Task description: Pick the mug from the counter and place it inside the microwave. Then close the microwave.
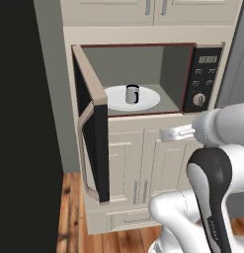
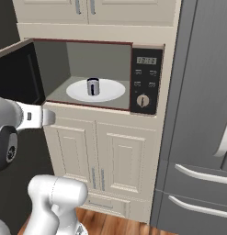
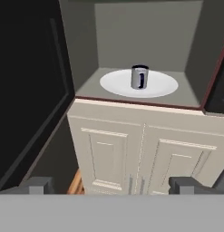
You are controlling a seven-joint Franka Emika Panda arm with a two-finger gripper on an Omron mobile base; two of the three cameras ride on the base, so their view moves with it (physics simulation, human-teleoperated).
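Note:
The small silvery mug (image 1: 132,94) (image 2: 93,86) (image 3: 139,77) stands upright on the white turntable (image 1: 151,100) (image 2: 113,90) (image 3: 164,84) inside the microwave (image 1: 202,79) (image 2: 144,80). Its dark handle faces outward. The tan-framed dark-glass door (image 1: 95,138) (image 2: 18,75) (image 3: 27,90) is swung wide open to the left, its curved handle (image 1: 83,148) towards me. My gripper (image 1: 164,134) (image 2: 51,118) (image 3: 112,186) hangs in front of the cavity, just below its sill and well back from the mug. It is open, and its fingers (image 3: 38,185) hold nothing. The counter is out of view.
Cream panelled cabinet doors (image 1: 143,173) (image 2: 101,156) (image 3: 140,158) sit under the microwave, with more cupboards above. A grey fridge (image 2: 202,114) with long handles stands close on the right. Wooden floor (image 1: 74,212) lies below, and a dark wall is on the left.

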